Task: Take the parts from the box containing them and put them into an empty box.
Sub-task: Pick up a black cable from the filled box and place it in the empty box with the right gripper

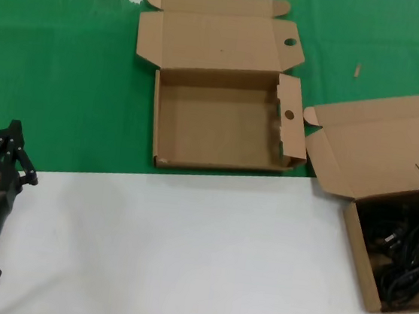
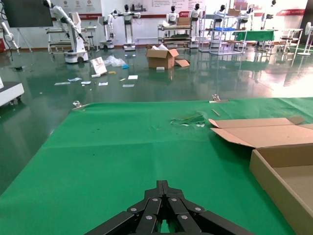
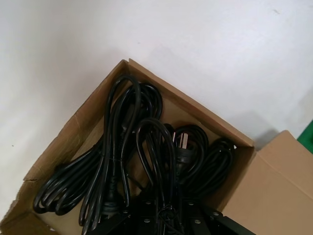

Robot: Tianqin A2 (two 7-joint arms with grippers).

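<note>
Right wrist view alone: looped cables (image 3: 132,161) filling box (image 3: 73,127).

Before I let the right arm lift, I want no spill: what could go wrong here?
The power cables lie looped over one another in the box with plain flaps, so the right gripper, low among them, may drag up several. The empty box sits far across; a dangling loop could catch its side flap.
</note>
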